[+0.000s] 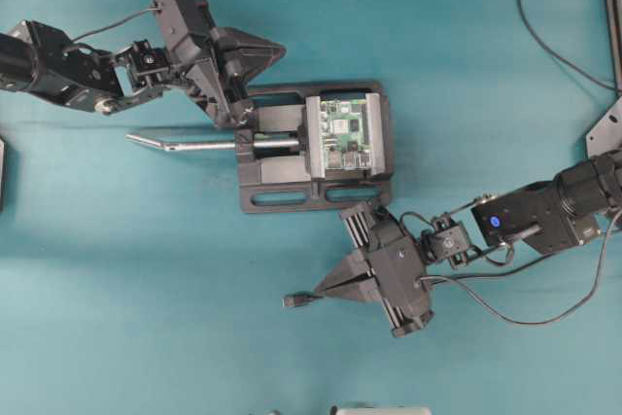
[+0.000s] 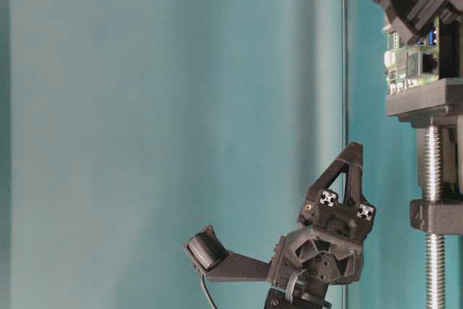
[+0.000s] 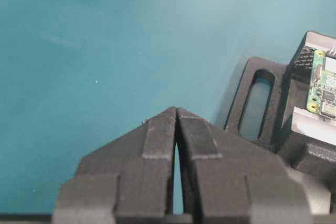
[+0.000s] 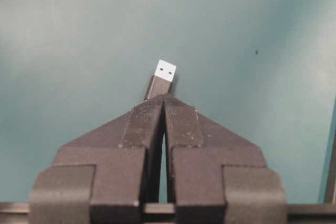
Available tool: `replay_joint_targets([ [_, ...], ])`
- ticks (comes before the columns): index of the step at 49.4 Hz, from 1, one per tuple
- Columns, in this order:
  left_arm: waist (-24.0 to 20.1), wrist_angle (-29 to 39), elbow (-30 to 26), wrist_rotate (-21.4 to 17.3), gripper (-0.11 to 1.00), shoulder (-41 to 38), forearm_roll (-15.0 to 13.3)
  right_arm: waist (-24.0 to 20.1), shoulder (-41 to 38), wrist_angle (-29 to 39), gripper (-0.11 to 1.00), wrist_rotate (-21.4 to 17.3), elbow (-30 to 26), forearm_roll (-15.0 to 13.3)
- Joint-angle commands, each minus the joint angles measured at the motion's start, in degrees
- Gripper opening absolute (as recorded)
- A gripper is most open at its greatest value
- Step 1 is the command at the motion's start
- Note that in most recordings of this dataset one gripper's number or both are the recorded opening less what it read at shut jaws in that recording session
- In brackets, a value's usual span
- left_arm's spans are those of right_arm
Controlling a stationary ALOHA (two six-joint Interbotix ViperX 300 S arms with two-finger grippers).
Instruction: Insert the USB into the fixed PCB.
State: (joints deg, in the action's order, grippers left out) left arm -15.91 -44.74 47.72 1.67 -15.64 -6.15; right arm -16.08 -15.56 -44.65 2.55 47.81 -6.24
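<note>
The vise (image 1: 316, 148) is seen mid-table, the PCB (image 1: 347, 133) clamped in it; the left gripper (image 1: 277, 49), closed and empty, lies at its 10 o'clock; the right gripper (image 1: 321, 289), at 6 o'clock, is pinched onto the USB (image 4: 161, 80), well apart from the PCB.

From my overhead view I look straight down on the vise (image 1: 292, 191); the table-level view sits low (rotated sideways), sharing its screw (image 2: 432, 171); both wrist cameras peer closely past their fingertips onto teal table (image 3: 79, 51)
</note>
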Motion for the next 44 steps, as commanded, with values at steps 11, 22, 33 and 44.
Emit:
replay_joint_targets([
  [11,1.9,6.2,-1.5,1.8,0.0,3.3,2.3,-2.4,0.5,1.2,0.0,-0.4,-1.2,0.0],
  [22,2.8,8.5,1.7,0.7,0.0,13.2,2.3,-2.3,0.5,1.2,0.0,-0.5,-1.6,0.4],
  [33,4.5,10.7,9.7,1.0,0.22,22.8,2.3,-1.9,0.5,2.4,0.01,-1.3,-2.2,2.2],
  [44,9.1,13.6,17.1,0.3,0.53,33.1,2.5,-1.9,-0.2,4.8,0.31,-2.0,-3.5,2.2],
])
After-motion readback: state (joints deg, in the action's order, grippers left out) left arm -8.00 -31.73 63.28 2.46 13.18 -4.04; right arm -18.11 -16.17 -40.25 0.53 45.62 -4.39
